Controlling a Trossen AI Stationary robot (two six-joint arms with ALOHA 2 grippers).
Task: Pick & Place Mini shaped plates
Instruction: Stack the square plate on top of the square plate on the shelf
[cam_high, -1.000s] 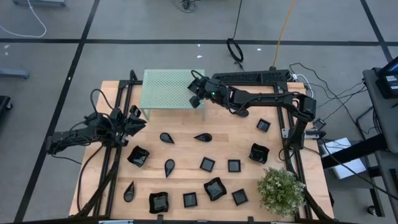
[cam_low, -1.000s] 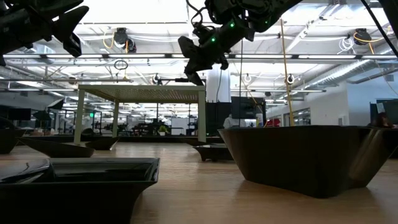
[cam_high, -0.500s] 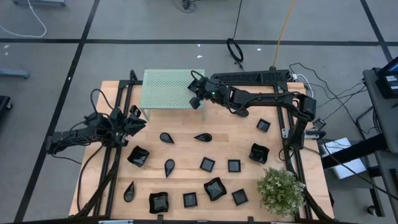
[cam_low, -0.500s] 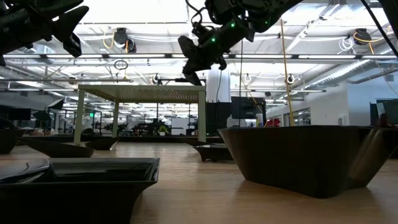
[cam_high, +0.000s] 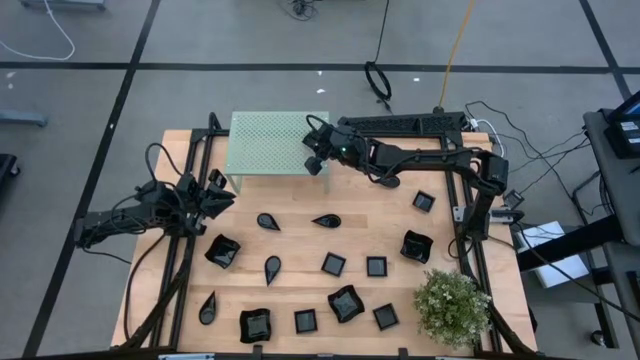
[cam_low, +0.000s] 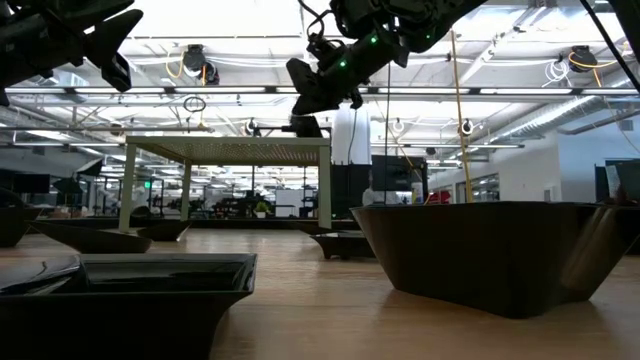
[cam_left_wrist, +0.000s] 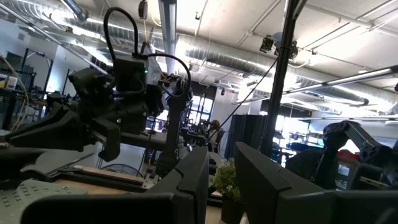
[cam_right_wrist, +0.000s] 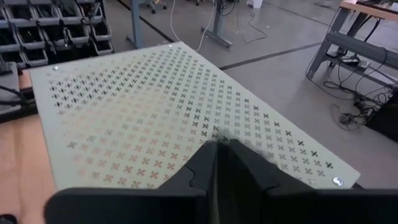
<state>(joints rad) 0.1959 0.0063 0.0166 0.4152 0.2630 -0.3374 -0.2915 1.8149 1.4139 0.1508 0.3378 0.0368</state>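
The right gripper (cam_high: 314, 163) hovered over the green platform's (cam_high: 265, 140) right edge at upper centre, its finger state unclear; mini shaped plates (cam_high: 332, 264) lay below.

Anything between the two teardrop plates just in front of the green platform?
No. In the high view, bare wood separates the left teardrop plate from the right teardrop plate, both in front of the green platform.

grey taped floor (cam_high: 200, 40), loose cables (cam_high: 40, 35), bright ceiling lights (cam_low: 250, 20)
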